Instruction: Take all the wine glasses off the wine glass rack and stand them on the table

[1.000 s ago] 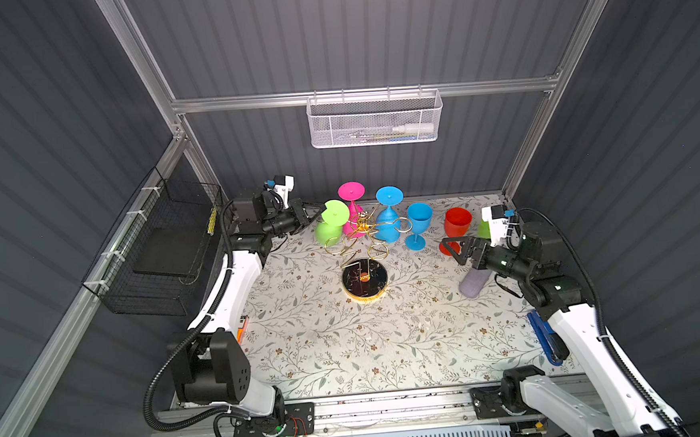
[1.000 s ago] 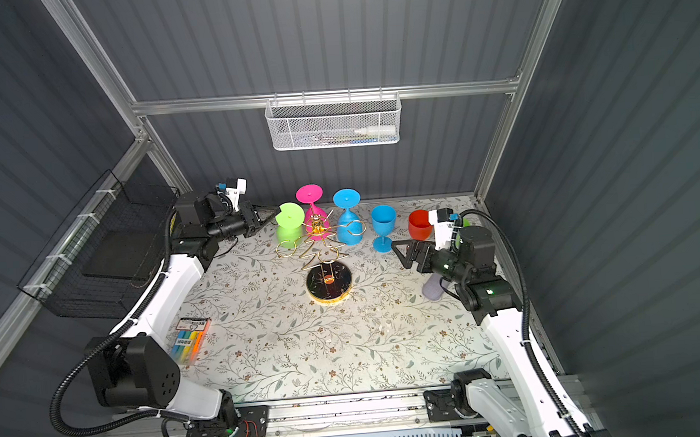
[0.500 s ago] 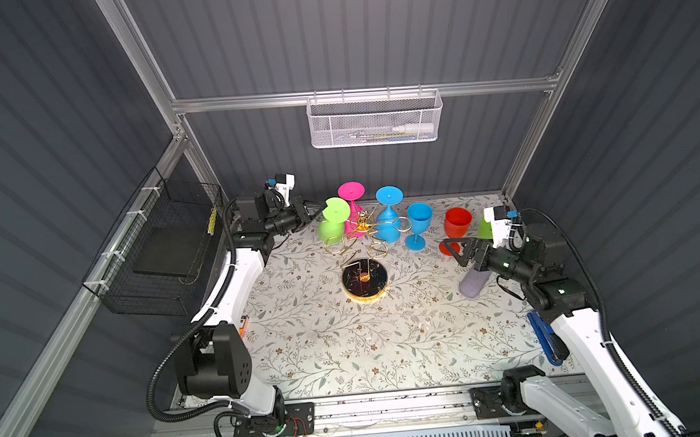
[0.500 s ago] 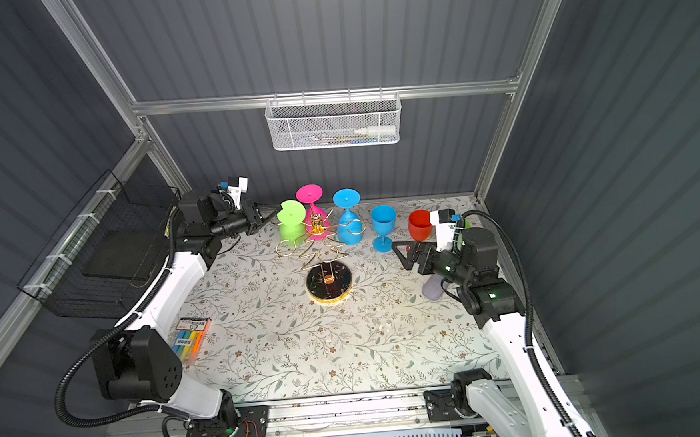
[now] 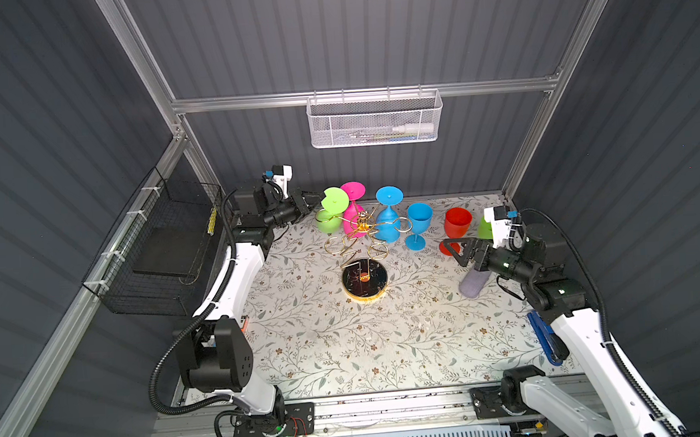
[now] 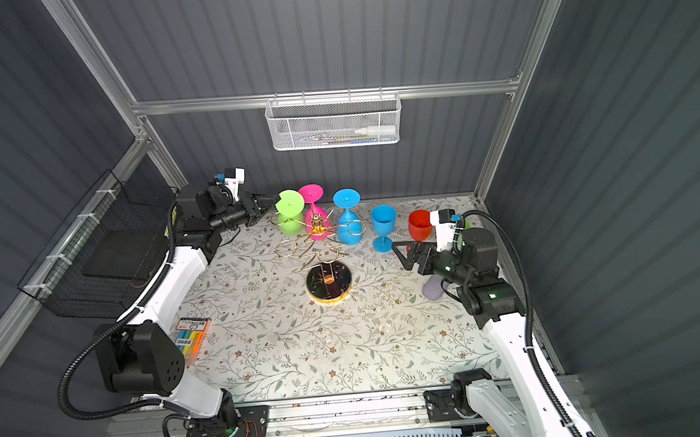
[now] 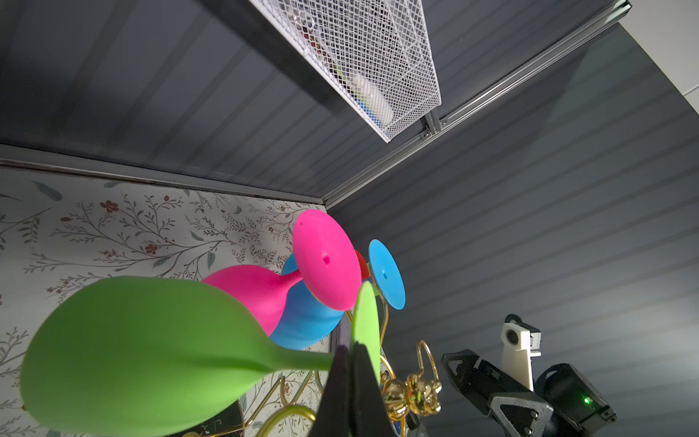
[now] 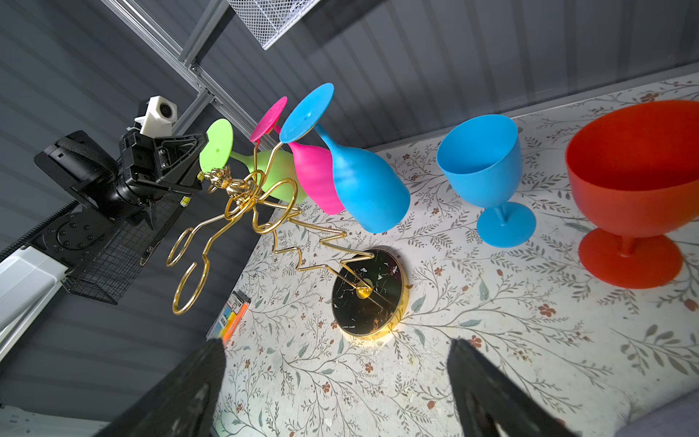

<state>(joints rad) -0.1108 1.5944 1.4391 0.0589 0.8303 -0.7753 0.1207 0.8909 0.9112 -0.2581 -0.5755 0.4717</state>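
The wine glass rack, gold wire on a round black base (image 5: 364, 280) (image 6: 329, 285) (image 8: 368, 291), stands mid-table. A green wine glass (image 5: 334, 199) (image 6: 290, 202) (image 7: 143, 352) (image 8: 216, 145) hangs upside down on its far-left arm. My left gripper (image 5: 316, 198) (image 6: 271, 199) (image 7: 353, 352) is shut on the rim of that glass's foot. A pink wine glass (image 5: 355, 223) and a blue wine glass (image 5: 388, 225) hang beside it. My right gripper (image 5: 452, 248) (image 6: 402, 253) (image 8: 336, 348) hovers open and empty to the right of the rack.
A blue goblet (image 5: 419, 223) and a red goblet (image 5: 457, 223) stand upright right of the rack. A grey cylinder (image 5: 473, 282) lies under the right arm. A marker pack (image 6: 193, 337) lies at the left. A black wire basket (image 5: 167, 255) hangs on the left wall, a white mesh basket (image 5: 375, 120) on the back wall.
The left arm has shifted its pose slightly, and the green glass's foot sits a touch higher. The right arm has barely moved.
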